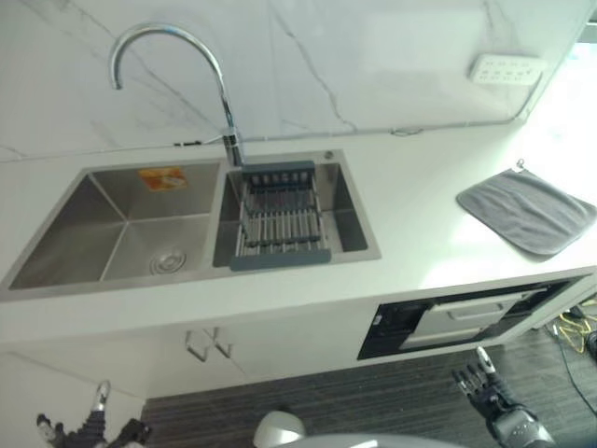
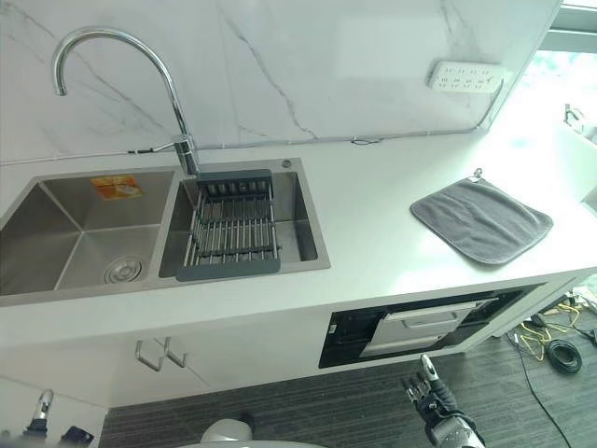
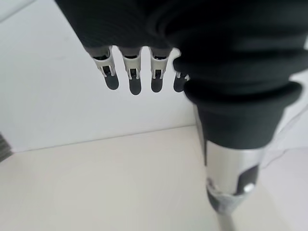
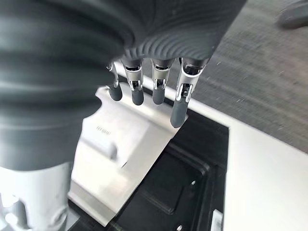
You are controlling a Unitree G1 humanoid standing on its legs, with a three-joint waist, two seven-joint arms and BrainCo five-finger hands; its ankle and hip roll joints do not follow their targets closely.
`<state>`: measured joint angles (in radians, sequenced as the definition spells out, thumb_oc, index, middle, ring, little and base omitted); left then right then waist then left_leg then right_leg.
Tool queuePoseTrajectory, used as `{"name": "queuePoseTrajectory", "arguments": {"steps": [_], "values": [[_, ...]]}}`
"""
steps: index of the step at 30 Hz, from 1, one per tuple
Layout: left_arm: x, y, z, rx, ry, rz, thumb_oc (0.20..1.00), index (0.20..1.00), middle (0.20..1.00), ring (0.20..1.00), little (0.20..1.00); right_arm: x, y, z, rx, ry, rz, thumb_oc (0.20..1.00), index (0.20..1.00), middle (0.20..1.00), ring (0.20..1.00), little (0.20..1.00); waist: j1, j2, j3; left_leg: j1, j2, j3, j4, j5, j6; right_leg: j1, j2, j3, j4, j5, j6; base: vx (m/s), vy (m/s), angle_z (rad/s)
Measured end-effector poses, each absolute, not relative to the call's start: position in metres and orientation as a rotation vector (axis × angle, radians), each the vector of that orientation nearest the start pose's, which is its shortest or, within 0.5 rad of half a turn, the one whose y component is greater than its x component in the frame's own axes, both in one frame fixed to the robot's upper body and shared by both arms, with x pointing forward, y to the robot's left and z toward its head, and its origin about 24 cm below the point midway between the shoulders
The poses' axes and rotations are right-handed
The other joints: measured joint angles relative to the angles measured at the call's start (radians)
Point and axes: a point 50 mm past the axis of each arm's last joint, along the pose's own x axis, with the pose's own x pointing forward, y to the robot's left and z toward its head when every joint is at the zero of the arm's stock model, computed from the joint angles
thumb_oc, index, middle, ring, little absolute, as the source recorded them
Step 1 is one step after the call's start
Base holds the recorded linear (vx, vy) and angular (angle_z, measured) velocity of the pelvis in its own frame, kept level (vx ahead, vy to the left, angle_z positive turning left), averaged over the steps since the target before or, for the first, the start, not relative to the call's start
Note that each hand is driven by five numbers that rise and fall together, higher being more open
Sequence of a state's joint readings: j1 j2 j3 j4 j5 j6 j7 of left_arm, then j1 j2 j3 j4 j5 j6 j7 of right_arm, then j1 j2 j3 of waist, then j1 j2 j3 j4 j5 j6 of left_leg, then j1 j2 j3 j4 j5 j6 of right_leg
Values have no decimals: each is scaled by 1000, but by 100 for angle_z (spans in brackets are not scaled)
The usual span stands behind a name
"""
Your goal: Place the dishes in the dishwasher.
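While the head views take in the white bench point(image 1: 410, 215), the double sink point(image 1: 121, 229) at 10 o'clock and its dish rack point(image 1: 280, 224), no dishes are to be seen there. A grey cloth point(image 2: 480, 219) lies at 3 o'clock. Under the bench the dishwasher point(image 2: 420, 327) stands ajar. The right wrist view shows the right robot hand point(image 4: 154, 86) released, fingers straight before the dishwasher's silver panel. The left robot hand point(image 3: 134, 77) hangs released near the white cabinet front point(image 3: 72, 96).

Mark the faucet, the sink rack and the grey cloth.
faucet point(image 2: 121, 42), right eye view, top of the arched spout.
sink rack point(image 2: 230, 233), right eye view, middle bars.
grey cloth point(image 2: 480, 219), right eye view, centre of the cloth.
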<state>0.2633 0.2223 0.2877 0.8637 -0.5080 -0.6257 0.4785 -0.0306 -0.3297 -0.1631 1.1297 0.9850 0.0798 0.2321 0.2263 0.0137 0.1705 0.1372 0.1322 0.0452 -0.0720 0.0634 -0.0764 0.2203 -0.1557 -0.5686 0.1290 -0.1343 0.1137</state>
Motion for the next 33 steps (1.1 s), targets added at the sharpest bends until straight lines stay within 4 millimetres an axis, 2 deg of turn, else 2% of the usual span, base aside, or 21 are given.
{"name": "queuePoseTrajectory", "arguments": {"steps": [2,6,8,9,11,13,14,15,16,18,20,21,24,27,30,33], "values": [[56,304,-99,-43,435,1135,1000,1000,1000,1000,1000,121,-271,-137,826,791,-578,1000,1000,1000,1000,1000,0,4,2,0,1,1,2,3,-4,-2,1,2,0,0,0,-62,-13,-5],[50,285,-117,-66,566,1020,1000,1000,1000,1000,1000,119,-255,-143,872,808,-575,1000,1000,1000,1000,1000,-5,3,2,-3,7,9,1,5,-8,-6,8,6,-7,-1,1,-50,-6,-4],[50,261,-132,-97,694,849,1000,1000,1000,1000,1000,118,-249,-146,856,839,-550,1000,1000,1000,1000,1000,-5,3,2,-16,7,10,1,9,-14,-19,8,7,-8,3,-4,-41,18,-2],[42,251,-144,-134,810,786,1000,1000,1000,1000,1000,115,-246,-148,851,863,-546,1000,1000,1000,1000,1000,-7,-1,1,-15,7,18,1,9,-14,-19,9,8,-14,4,-3,-30,42,-4],[13,236,-164,-271,1079,761,1000,1000,1000,1000,1000,108,-241,-153,782,959,-506,1000,1000,1000,1000,1000,-32,-3,1,-13,7,24,-2,9,-15,-18,8,11,-24,6,-4,2,89,-6],[-8,227,-172,-366,1261,757,1000,1000,1000,1000,1000,94,-236,-159,623,1134,-419,1000,1000,1000,1000,1000,-59,-2,-1,6,9,47,-13,7,-13,-20,5,31,-29,9,-5,12,81,-25],[-8,226,-173,-380,1288,732,1000,1000,1000,1000,1000,82,-235,-162,560,1216,-395,1000,1000,1000,1000,1000,-65,-1,-1,13,9,58,-13,7,-12,-23,5,41,-32,12,-5,3,66,-28],[0,227,-173,-388,1300,694,1000,1000,1000,1000,1000,69,-235,-165,490,1297,-366,1000,1000,1000,1000,1000,-77,1,-2,16,9,65,-13,6,-11,-25,5,42,-36,14,-5,-10,56,-28],[13,227,-173,-361,1304,606,1000,1000,1000,1000,1000,65,-236,-166,464,1308,-360,1000,1000,1000,1000,1000,-85,5,-3,19,10,80,-13,5,-10,-26,6,59,-38,20,-6,-18,68,-30],[41,223,-171,-354,1312,409,1000,1000,1000,1000,1000,66,-240,-165,424,1322,-339,1000,1000,1000,1000,1000,-115,19,-14,23,11,101,-13,5,-10,-20,14,77,-62,45,-6,-27,69,-32],[63,216,-169,-399,1307,289,1000,1000,1000,1000,1000,66,-244,-163,383,1337,-321,1000,1000,1000,1000,1000,-140,32,-30,24,10,115,-13,2,-10,-29,14,94,-78,57,-4,-23,56,-26],[68,212,-168,-418,1322,237,1000,1000,1000,1000,1000,66,-247,-163,348,1348,-307,1000,1000,1000,1000,1000,-145,36,-44,22,10,132,-13,-1,-8,-32,14,108,-83,64,-4,-10,27,-36],[72,207,-168,-427,1345,155,1000,1000,1000,1000,1000,61,-252,-162,263,1380,-275,1000,1000,1000,1000,1000,-181,41,-62,28,9,153,-13,-3,-10,-36,21,129,-121,95,-4,-18,41,-24],[61,204,-169,-312,1435,15,1000,1000,1000,1000,1000,54,-254,-163,104,1443,-187,1000,1000,1000,1000,1000,-192,42,-63,27,15,185,-13,-8,-7,-53,24,165,-128,97,2,-20,25,-34],[62,205,-169,-268,1438,-20,1000,1000,1000,1000,1000,43,-255,-164,-17,1487,-124,1000,1000,1000,1000,1000,-200,39,-62,23,15,198,-13,-10,-3,-64,27,184,-137,115,0,-66,21,-22],[64,205,-169,-239,1426,-36,1000,1000,1000,1000,1000,46,-254,-164,-30,1480,-115,1000,1000,1000,1000,1000,-202,34,-62,22,12,214,-13,-11,-1,-69,28,201,-163,129,-6,-49,18,-18]]}}
